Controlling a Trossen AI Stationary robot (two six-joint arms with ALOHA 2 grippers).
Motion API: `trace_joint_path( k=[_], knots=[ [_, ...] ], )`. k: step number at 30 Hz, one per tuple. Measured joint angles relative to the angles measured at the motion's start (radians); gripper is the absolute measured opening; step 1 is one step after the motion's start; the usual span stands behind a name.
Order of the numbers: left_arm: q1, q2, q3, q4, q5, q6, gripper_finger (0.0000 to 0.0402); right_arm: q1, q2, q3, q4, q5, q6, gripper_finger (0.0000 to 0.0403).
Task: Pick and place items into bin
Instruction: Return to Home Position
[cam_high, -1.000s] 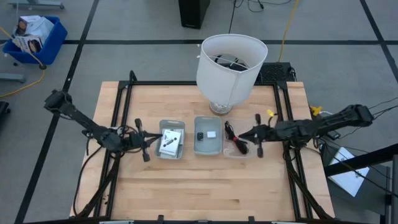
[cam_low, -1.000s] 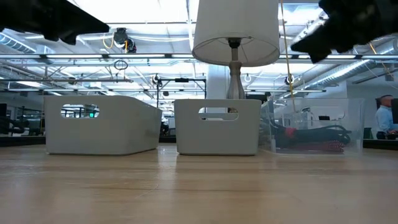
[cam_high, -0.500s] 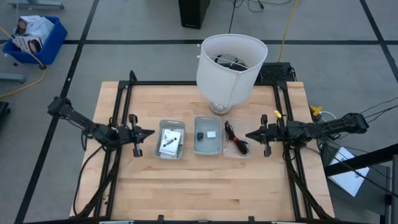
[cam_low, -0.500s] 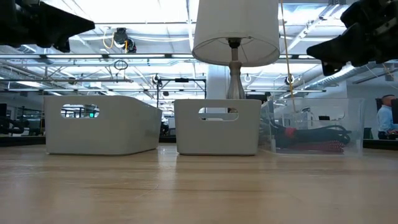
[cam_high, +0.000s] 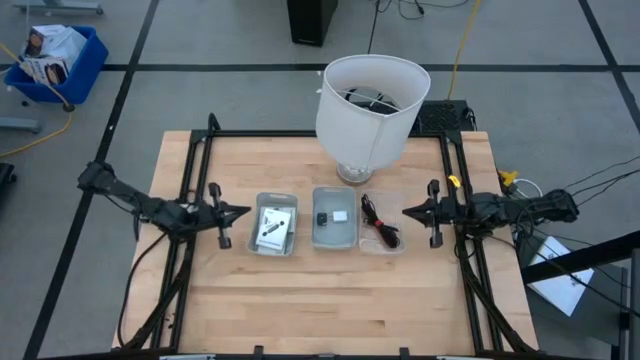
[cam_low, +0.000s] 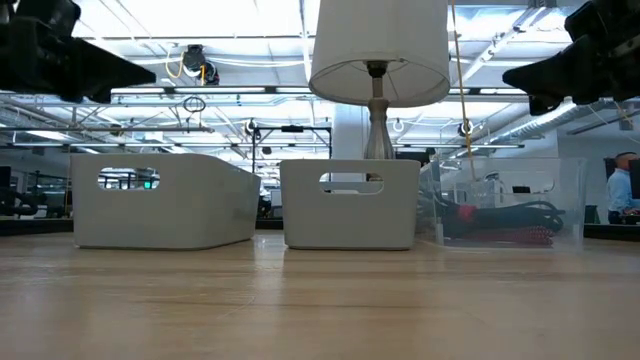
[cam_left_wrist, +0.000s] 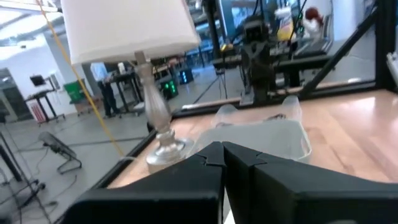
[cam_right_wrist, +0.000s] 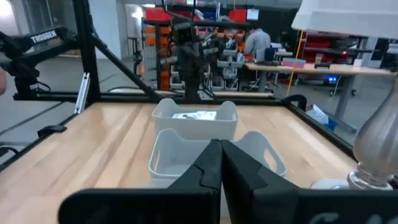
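Note:
Three small bins stand in a row on the table. The left grey bin (cam_high: 275, 224) holds white packets (cam_high: 272, 226). The middle grey bin (cam_high: 333, 231) holds a tiny black cube (cam_high: 321, 217) and a tiny white piece (cam_high: 341, 215). The clear bin (cam_high: 383, 223) holds the black coiled cable (cam_high: 380, 224) with a red tie around it. My left gripper (cam_high: 245, 212) hovers shut just left of the row, pointing at it. My right gripper (cam_high: 404, 211) hovers shut just right of the clear bin. Both are empty.
A big white lampshade on its lamp (cam_high: 370, 100) stands behind the middle bin, near the table's far edge. A black frame (cam_high: 205, 140) runs around the table top. Bare wood lies between the bins and the near edge. People and benches show in the room beyond.
Both arms have drawn back from the row of bins. The right gripper has moved from over the clear bin toward the table's right edge. The left gripper has pulled a little toward the left edge. The bins and their contents have stayed put.

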Motion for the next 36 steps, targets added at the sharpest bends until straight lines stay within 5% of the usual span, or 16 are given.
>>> trace_joint_path(
  k=[12,23,36],
  knots=[
    [0.158,0.000,0.000,-0.059,0.147,-0.091,0.0000,-0.104,-0.054,-0.114,0.099,-0.158,0.043,0.0000],
    [0.192,0.001,0.000,-0.061,0.082,-0.141,0.0025,-0.113,-0.053,-0.116,0.112,-0.157,0.036,0.0000],
    [0.192,0.001,0.000,-0.054,0.079,-0.138,0.0003,-0.113,-0.053,-0.118,0.108,-0.158,0.037,0.0000]
  ],
)
